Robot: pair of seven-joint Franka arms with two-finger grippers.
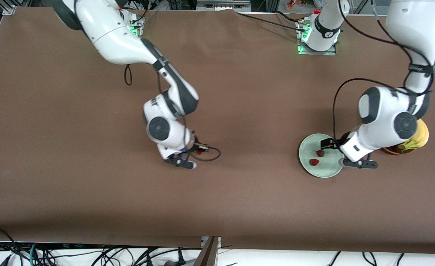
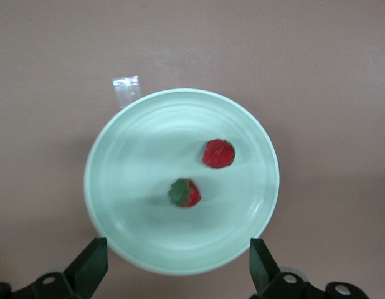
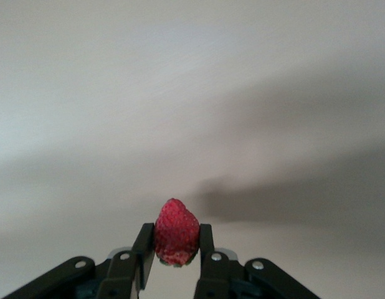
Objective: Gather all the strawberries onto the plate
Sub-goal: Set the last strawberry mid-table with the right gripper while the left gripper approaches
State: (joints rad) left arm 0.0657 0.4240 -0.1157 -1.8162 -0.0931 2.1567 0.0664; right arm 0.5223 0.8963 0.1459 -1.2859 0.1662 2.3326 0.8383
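Over the plate [image 2: 118,243], left gripper [image 2: 180,265] wide open; mid-table, right gripper [image 3: 175,249] pinching a strawberry [image 3: 176,232].

No text, label, brand, number or sign can be read in any of the views. The white left robot arm [image 1: 417,70] carries a black band with small lettering in the front view, and its white base column [image 1: 326,29] carries a small dark mark, but neither is legible.
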